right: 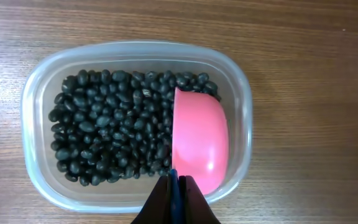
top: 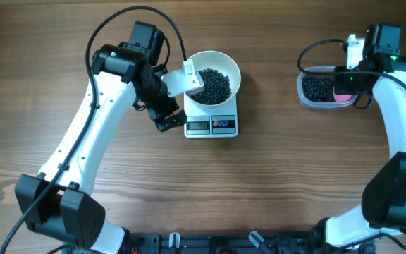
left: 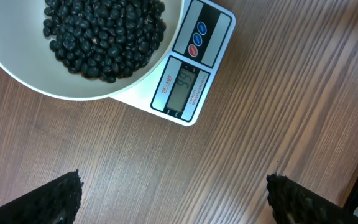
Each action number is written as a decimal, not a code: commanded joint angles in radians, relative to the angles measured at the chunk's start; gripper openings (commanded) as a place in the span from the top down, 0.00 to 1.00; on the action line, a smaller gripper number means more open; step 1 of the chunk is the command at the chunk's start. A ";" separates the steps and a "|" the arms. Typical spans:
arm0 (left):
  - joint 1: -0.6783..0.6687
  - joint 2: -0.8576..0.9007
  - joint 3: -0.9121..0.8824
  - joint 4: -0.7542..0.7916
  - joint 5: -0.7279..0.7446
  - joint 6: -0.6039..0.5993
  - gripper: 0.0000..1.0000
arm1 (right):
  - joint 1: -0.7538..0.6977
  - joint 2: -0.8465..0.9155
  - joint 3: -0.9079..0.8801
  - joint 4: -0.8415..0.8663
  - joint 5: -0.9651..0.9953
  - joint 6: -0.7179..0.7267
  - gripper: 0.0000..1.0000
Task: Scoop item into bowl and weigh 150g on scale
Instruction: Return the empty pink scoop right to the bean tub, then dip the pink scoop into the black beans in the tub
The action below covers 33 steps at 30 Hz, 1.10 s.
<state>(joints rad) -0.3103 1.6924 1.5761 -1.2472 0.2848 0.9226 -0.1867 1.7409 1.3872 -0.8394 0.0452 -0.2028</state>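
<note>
On the scale (left: 221,26), the grey display (left: 185,87) shows digits that look like "99"; if one more digit follows, I cannot read it. At 9 o'clock from the display, a small red label (left: 165,85) reads "SF-400". The white marks on the buttons (left: 195,49), at 1 o'clock, are too small to read.

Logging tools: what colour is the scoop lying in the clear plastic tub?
Pink. The scoop shows best in the right wrist view.

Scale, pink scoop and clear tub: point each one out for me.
scale (left: 184,87), left wrist view, on its grey display.
pink scoop (right: 199,146), right wrist view, on its rounded back.
clear tub (right: 135,48), right wrist view, on its far rim.
</note>
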 commanded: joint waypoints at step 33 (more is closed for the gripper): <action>0.005 0.013 -0.006 0.002 0.002 0.013 0.00 | -0.199 0.180 -0.021 0.056 -0.555 0.120 0.96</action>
<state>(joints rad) -0.3103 1.6924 1.5761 -1.2476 0.2848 0.9226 -0.3618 1.8629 1.4002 -0.7776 -0.4526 -0.0532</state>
